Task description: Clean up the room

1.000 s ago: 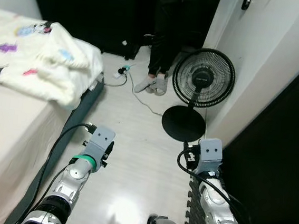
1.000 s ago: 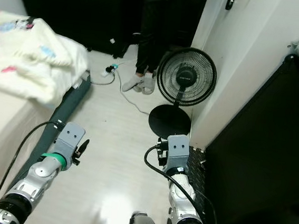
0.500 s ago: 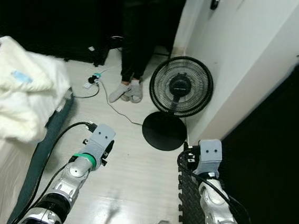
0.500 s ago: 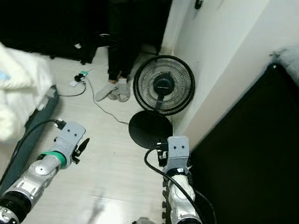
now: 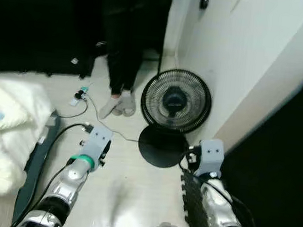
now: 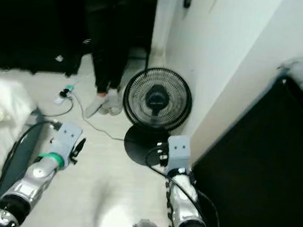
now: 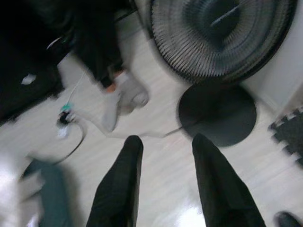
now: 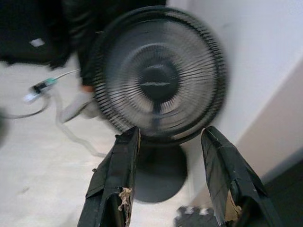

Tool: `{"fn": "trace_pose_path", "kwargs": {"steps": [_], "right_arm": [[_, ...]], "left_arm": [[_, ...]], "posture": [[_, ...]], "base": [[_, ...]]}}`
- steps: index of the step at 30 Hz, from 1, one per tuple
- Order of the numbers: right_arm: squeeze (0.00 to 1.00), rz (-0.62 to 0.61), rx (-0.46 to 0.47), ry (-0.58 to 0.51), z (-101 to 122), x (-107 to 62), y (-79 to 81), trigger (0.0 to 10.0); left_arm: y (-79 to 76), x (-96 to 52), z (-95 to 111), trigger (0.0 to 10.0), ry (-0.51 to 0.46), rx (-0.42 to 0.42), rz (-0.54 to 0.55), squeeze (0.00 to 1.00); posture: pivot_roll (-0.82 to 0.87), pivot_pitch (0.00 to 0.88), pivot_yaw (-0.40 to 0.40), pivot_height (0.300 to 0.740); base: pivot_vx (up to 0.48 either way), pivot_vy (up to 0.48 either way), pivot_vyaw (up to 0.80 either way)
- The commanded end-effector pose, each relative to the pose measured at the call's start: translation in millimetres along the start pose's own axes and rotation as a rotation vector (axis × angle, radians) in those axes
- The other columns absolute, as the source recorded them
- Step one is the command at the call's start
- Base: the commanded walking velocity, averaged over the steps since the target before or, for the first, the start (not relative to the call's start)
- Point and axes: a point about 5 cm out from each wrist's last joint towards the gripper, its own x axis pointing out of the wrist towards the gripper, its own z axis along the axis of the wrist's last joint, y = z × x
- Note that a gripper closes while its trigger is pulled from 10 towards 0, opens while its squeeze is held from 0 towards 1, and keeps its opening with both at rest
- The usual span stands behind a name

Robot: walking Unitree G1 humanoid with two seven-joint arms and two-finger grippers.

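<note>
I'm in transit, nothing in hand; frames are smeared so I judge the step is still walk-and-scan, not a pick. Left tool [image 7: 163, 182] is held well above the floor [image 5: 132, 197], fingers parted, holding nothing; right tool [image 8: 173, 177] same, fingers spread wide, empty, pointed at the fan [image 5: 176, 100]. Fan stands upright on its round base [image 5: 163, 146] close to the white wall [image 5: 242, 63], right of centre ahead. A person [image 5: 123, 41] stands just left of the fan, feet on the floor beside a white cord [image 5: 95, 108] and a power strip [image 5: 79, 96]; cord runs toward the fan base. Bedding [image 5: 2, 131] heaped on the bed at my left; foam mat [image 5: 195, 214] at the right foot by a dark cabinet [image 5: 280, 174]. Task target isn't obvious: loose clutter I can make out is the cord and strip on the floor, left of the fan. To do this well I'd stop the base first and let the blur settle; keep both arms tucked so neither clips the fan grille or the person; avoid stepping on the cord; pick one item and square up to it before lowering a tool.
</note>
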Motion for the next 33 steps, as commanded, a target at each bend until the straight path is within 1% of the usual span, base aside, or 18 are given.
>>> {"fn": "trace_pose_path", "kwargs": {"steps": [1, 9, 18, 30, 33], "right_arm": [[0.00, 0.001, 0.009, 0.002, -0.6, -0.2, 2.7, 10.0], [0.00, 0.002, 0.010, -0.004, 0.7, 0.8, 3.1, 10.0], [0.00, 0.007, 0.005, -0.006, 1.0, 0.8, 3.5, 10.0], [0.00, 0.034, -0.032, 0.013, -1.4, 0.3, 4.6, 10.0], [0.00, 0.050, -0.035, 0.014, -1.9, -0.2, 5.8, 10.0]], "left_arm": [[3.1, -2.8, -7.7, 10.0, 0.029, 0.020, 0.001, 0.00], [3.3, -2.6, -8.0, 10.0, 0.031, 0.023, 0.002, 0.00], [2.9, -2.6, -9.0, 10.0, 0.037, 0.018, 0.001, 0.00], [1.4, -2.8, -10.3, 10.0, 0.041, 0.025, -0.009, 0.00], [0.6, -2.8, -11.0, 10.0, 0.045, 0.027, -0.013, 0.00]], "posture": [[-0.05, 0.000, 0.057, 0.740], [-0.05, 0.000, 0.056, 0.740], [-0.05, 0.000, 0.055, 0.740], [-0.06, 0.000, 0.054, 0.740], [-0.06, 0.000, 0.053, 0.740]], "base": [[0.454, 0.000, 0.00], [0.441, 0.000, 0.00], [0.000, 0.000, 0.00], [0.000, 0.000, 0.00], [0.000, 0.000, 0.64]]}}
